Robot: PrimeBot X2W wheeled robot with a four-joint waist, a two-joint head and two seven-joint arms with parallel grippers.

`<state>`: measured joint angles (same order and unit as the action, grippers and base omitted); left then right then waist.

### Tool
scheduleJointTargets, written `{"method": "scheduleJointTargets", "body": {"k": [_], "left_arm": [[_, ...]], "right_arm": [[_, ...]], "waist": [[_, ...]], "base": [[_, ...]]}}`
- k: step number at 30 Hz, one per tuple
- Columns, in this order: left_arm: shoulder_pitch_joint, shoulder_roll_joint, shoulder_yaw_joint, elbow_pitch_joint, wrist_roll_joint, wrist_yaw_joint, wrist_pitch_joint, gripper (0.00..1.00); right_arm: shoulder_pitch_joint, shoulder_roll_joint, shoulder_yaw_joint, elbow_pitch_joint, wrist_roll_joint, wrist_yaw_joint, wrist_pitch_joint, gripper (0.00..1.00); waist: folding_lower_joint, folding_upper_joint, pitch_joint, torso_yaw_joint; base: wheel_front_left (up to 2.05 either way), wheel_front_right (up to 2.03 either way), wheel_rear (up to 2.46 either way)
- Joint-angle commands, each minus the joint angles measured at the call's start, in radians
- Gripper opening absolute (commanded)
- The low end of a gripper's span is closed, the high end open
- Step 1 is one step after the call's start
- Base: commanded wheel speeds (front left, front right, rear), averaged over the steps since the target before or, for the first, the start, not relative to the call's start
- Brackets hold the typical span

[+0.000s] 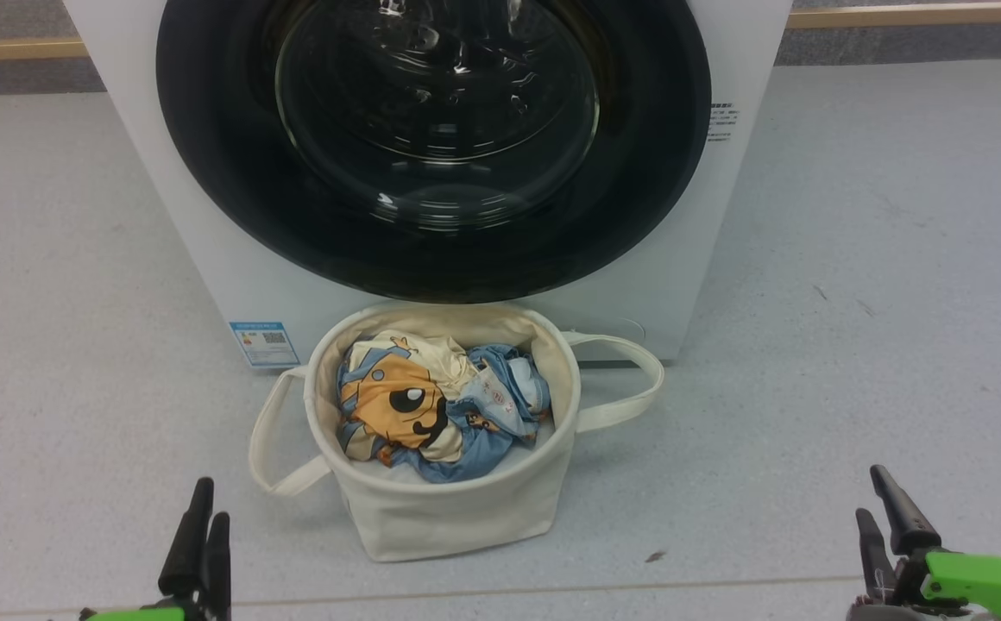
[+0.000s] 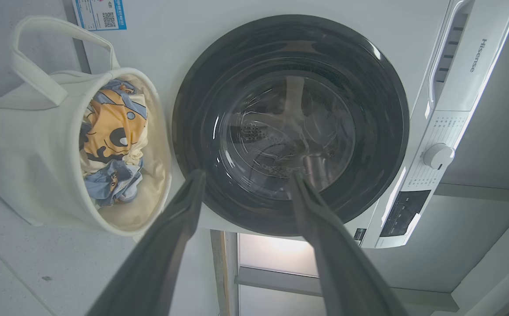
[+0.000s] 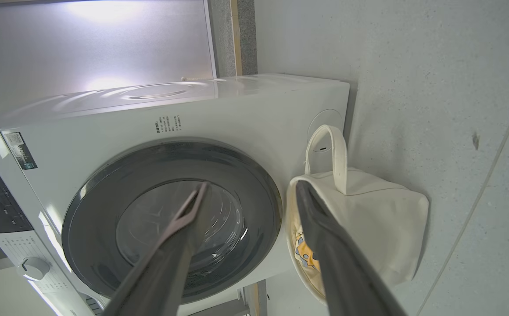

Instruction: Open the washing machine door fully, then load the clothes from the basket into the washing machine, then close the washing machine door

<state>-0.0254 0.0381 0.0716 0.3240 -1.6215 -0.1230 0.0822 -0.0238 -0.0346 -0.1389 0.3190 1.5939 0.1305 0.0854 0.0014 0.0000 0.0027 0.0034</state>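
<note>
The white washing machine (image 1: 207,285) fills the top of the head view, and its round black-rimmed washing machine door (image 1: 436,129) lies flush against the front. Right before it on the floor stands the cream basket (image 1: 440,517) with the clothes (image 1: 414,405) heaped inside: an orange cartoon face on cream cloth beside light-blue fabric. My left gripper (image 1: 211,502) hovers at the lower left and my right gripper (image 1: 871,492) at the lower right, both well short of the basket. In the left wrist view, the left gripper (image 2: 246,173) is open and empty before the door (image 2: 289,127). In the right wrist view, the right gripper (image 3: 252,184) is likewise open.
Grey floor spreads to both sides of the basket, with a small dark speck (image 1: 656,556) near its right. A blue sticker (image 1: 263,342) marks the machine's lower left corner. The control panel with its knob (image 2: 438,156) sits above the door. The basket's loop handles (image 1: 626,379) stick out sideways.
</note>
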Motion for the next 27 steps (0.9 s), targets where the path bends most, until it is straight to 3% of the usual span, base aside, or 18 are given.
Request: {"method": "scheduleJointTargets", "body": {"k": [1,27], "left_arm": [[-0.046,0.007,0.0,-0.03,0.002,-0.001,-0.01,1.0],[-0.091,0.008,0.025,-0.029,0.06,-0.002,-0.083,1.0]], "right_arm": [[-0.047,-0.007,-0.008,-0.037,-0.011,0.0,-0.013,1.0],[-0.106,-0.009,-0.029,-0.128,-0.262,0.0,-0.086,1.0]], "waist": [[-0.0011,0.0,0.002,0.001],[-0.0013,0.0,-0.001,0.01]], "base": [[0.0,0.0,0.0],[0.0,0.0,0.0]]}}
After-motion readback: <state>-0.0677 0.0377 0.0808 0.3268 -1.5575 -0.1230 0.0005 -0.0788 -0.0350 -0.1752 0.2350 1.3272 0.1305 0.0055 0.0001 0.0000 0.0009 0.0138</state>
